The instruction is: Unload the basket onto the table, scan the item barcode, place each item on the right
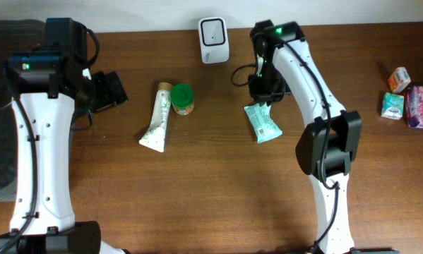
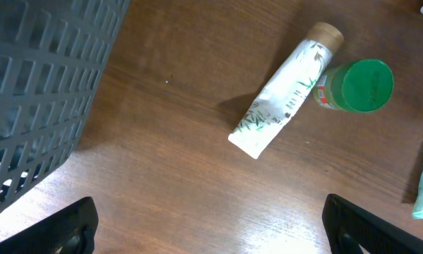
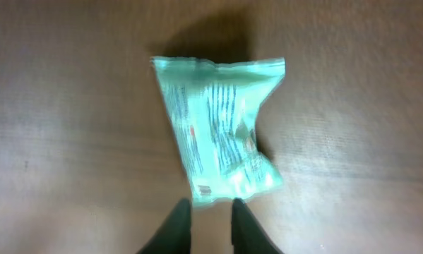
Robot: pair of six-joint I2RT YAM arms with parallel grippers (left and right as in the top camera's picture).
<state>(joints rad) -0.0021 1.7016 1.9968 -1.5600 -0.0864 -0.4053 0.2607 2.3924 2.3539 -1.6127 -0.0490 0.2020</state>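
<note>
A grey basket [image 2: 34, 92] sits left of the left gripper [image 2: 211, 233], its contents hidden. That gripper gapes wide, holding nothing; a tube [image 2: 285, 92] and jar [image 2: 363, 86] lie ahead of it. The right gripper [image 3: 210, 206] is parted narrowly, tips well above the packet, clasping nothing. Open bench [image 3: 70, 106] surrounds the packet.
</note>
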